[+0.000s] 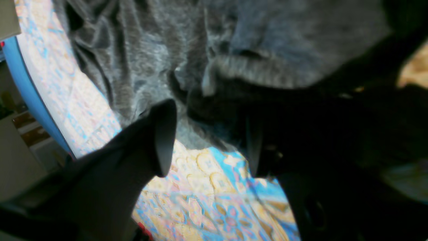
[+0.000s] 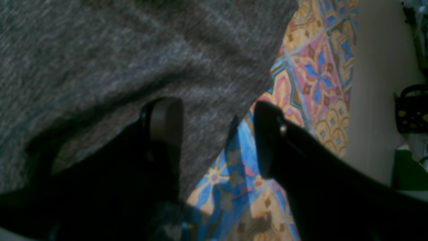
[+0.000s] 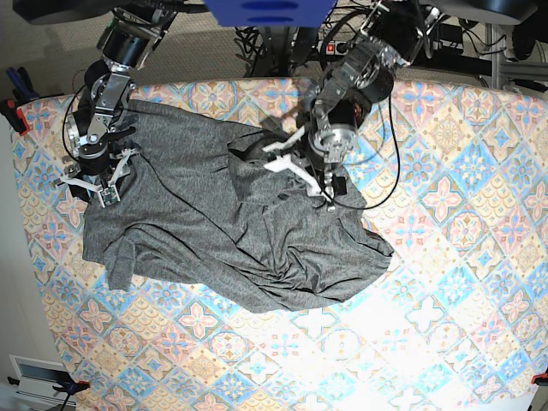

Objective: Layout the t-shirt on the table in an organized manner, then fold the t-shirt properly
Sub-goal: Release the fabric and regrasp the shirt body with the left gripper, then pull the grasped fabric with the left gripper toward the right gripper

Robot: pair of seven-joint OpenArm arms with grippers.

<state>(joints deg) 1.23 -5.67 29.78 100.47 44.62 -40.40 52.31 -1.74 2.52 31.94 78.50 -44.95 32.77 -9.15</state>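
The t-shirt [image 3: 231, 231] is still a rumpled heap across the counter [image 3: 445, 282], so spread it before folding: pinch single layers at opposite edges and pull outward evenly. Your left end effector [image 3: 301, 169] is parted over the bunched middle, holding nothing. The right end effector [image 3: 92, 187] gapes at the shirt's edge, empty too.

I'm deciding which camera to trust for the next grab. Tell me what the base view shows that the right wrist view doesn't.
Base view only: the whole t-shirt, rumpled and not yet flat, the left gripper open over its bunched upper part, and both arms.

Right wrist view only: close up, one finger of the right gripper is over the cloth, the other over bare table, nothing pinched.

Both: grey shirt, patterned table, the open right gripper at the shirt's edge.
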